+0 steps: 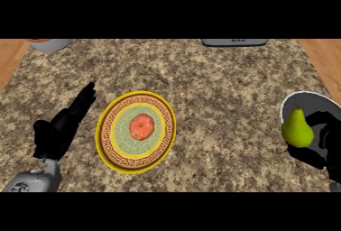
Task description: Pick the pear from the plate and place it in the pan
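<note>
A green pear (297, 128) sits at the right edge, with my right hand (320, 146) curled round it. It is over the dark pan (296, 100), whose pale rim shows at the far right. The round plate (113, 135), yellow-rimmed with a patterned band and a red centre, lies left of the middle with nothing on it. My left hand (63, 128) rests open just left of the plate, fingers straight and pointing away.
A grey bowl-like object (50, 43) stands at the back left corner. A grey flat object (234, 42) lies at the back edge, right of centre. Wooden strips border the speckled counter at both sides.
</note>
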